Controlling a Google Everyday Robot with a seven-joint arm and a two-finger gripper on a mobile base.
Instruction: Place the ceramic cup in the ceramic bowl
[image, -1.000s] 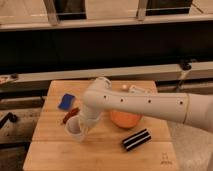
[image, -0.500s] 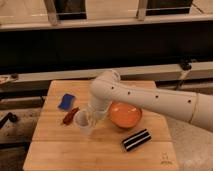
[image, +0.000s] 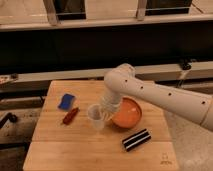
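The white ceramic cup (image: 95, 116) is held upright just above the wooden table (image: 60, 142), right beside the left edge of the orange ceramic bowl (image: 128, 114). My gripper (image: 106, 113) reaches down from the white arm that comes in from the right. It is shut on the cup's right side. The arm's wrist covers the bowl's left rim.
A blue sponge-like block (image: 66, 101) and a red object (image: 70, 115) lie on the table to the left of the cup. A black bar with white stripes (image: 136, 139) lies in front of the bowl. A dark counter front runs behind the table.
The gripper and the cup have moved right and slightly away from the front edge, from the table's left-middle to the bowl's left edge. The other objects have not moved.
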